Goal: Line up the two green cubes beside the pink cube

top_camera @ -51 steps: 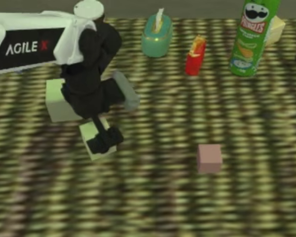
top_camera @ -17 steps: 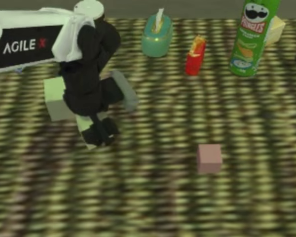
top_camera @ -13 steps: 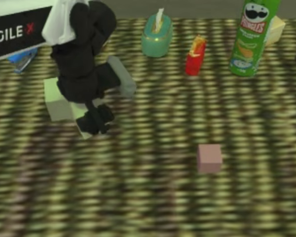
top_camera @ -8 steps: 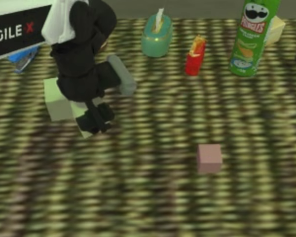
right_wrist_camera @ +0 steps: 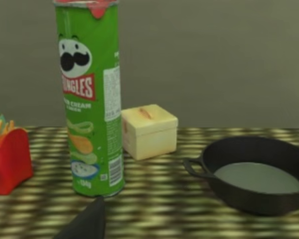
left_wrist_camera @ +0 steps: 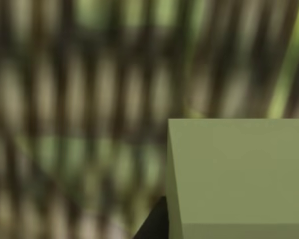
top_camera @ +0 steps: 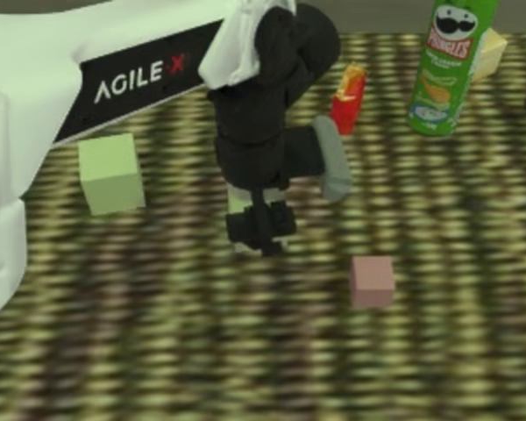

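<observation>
My left gripper [top_camera: 261, 226] is shut on the smaller green cube [left_wrist_camera: 239, 174], which it mostly hides in the top view. One dark finger [left_wrist_camera: 154, 228] lies against the cube's side. The held cube hangs left of the pink cube [top_camera: 372, 281] and slightly farther back, with a gap between them. The larger green cube [top_camera: 111, 173] rests alone at the table's left. My right gripper [right_wrist_camera: 87, 224] is parked at the front right, out of the top view.
A tall Pringles can [top_camera: 443, 66] and a red fries box [top_camera: 348, 96] stand at the back. Behind the can is a pale wooden box [right_wrist_camera: 148, 130], and to the can's right is a black pan [right_wrist_camera: 254, 174]. My left arm [top_camera: 114, 79] spans the back left.
My left arm has swung right, carrying the smaller green cube away from the larger one toward the pink cube. The arm now covers the teal tissue holder.
</observation>
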Motion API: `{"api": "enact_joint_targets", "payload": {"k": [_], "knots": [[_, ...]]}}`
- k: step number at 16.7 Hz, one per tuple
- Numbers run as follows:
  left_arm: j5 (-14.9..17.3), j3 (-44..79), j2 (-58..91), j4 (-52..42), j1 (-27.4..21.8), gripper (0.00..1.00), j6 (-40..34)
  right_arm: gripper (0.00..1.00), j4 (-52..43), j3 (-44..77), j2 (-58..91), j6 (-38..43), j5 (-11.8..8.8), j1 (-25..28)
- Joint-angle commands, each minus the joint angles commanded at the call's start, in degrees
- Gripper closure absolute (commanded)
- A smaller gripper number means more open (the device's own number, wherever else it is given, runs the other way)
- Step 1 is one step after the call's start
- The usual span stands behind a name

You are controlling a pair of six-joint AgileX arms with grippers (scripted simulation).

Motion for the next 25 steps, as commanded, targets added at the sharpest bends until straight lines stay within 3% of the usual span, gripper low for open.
{"api": "enact_joint_targets", "payload": {"k": [4, 10, 16, 21, 25], "knots": [[0.03, 4.89, 2.06, -2.46, -5.34, 1.00, 2.10, 0.00, 0.00, 0.00, 0.00, 0.00, 0.00, 0.00], [0.00, 3.97, 2.05, -1.35, -5.29, 1.00, 2.18, 0.00, 0.00, 0.00, 0.00, 0.00, 0.00, 0.00], [0.07, -4.49, 5.11, 10.23, -5.49, 1.00, 1.99, 0.00, 0.00, 0.00, 0.00, 0.00, 0.00, 0.00], [0.07, -5.49, 5.50, 11.38, -5.56, 1.00, 2.02, 0.00, 0.00, 0.00, 0.00, 0.00, 0.00, 0.00], [0.07, -5.49, 5.50, 11.38, -5.56, 0.70, 2.02, 0.00, 0.00, 0.00, 0.00, 0.00, 0.00, 0.00]]}}
